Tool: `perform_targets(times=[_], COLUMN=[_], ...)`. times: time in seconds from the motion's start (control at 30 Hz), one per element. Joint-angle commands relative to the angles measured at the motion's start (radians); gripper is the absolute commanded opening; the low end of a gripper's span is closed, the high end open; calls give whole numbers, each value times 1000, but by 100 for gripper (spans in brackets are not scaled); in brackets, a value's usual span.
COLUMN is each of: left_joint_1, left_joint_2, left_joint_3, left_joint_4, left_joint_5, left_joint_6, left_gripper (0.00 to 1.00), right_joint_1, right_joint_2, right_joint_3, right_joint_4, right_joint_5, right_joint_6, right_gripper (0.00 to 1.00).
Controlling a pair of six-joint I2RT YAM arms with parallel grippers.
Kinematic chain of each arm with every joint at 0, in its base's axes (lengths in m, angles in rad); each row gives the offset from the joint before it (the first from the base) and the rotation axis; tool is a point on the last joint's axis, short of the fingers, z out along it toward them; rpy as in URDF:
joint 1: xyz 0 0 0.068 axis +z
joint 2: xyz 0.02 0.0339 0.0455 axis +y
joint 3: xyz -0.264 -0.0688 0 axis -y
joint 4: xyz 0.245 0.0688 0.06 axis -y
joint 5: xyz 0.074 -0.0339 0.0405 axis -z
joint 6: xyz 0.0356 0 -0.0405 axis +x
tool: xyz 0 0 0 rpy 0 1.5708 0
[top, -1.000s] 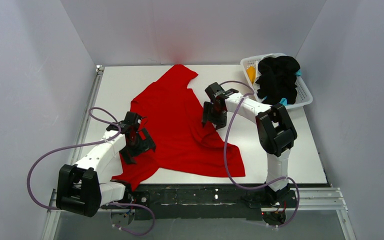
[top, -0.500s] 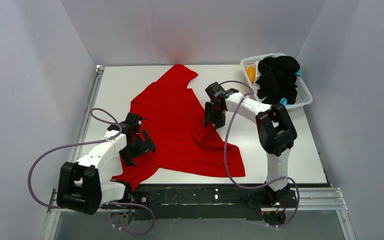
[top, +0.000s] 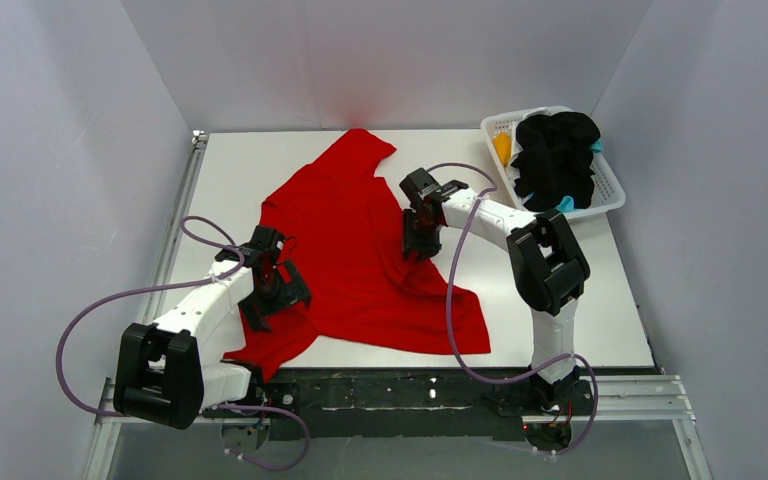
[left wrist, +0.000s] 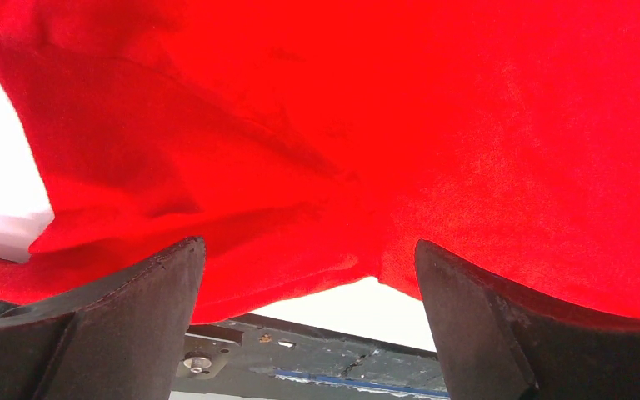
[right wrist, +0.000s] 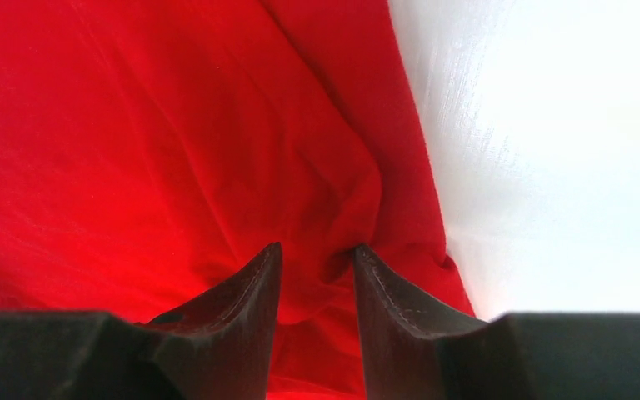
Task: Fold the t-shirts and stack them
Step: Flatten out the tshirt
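So, top view: red shirt (top: 360,265) lies rumpled and unfolded in the middle of the table (top: 580,300); left gripper (top: 272,290) on its left edge; right gripper (top: 417,240) on its right edge; black shirt (top: 557,155) heaped in the basket (top: 498,126), far right
Left wrist: fingers (left wrist: 125,321) wide apart; red cloth spans the gap; nothing gripped
Right wrist: fingers (right wrist: 237,312) nearly together, closing on a small bunched fold at the shirt's edge; bare table just beside
Risk: thin pinch could slip out on a lift; pulling from one side only, left gripper not holding, would likely skew and bunch the shirt rather than flatten it
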Motion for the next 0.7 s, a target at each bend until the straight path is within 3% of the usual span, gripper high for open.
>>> perform_targets(times=[0.0,0.13,0.27,0.4,0.57,0.67], left_joint_1=[5,4,5,5,4,4], left_joint_2=[15,23,33,34,53,65], left_joint_3=[-14,-17,-15,-18,-15,-15], left_joint_4=[-104,-105,-113,-115,-127,-130], left_joint_5=[-22,-32,-48,-71,-89,-90], left_joint_6=[5,6,9,9,4,-2], left_gripper=[98,98,98,98,98,98], right_joint_1=[0,0,0,0,0,-5], right_joint_2=[1,5,24,30,-28,-72], right_joint_3=[39,41,52,53,69,93], right_joint_4=[-4,-25,-37,-22,-47,-103], right_joint_5=[45,113,142,142,220,343], right_joint_6=[-1,4,-8,-16,-54,-108], right_gripper=[42,32,28,1,1,1])
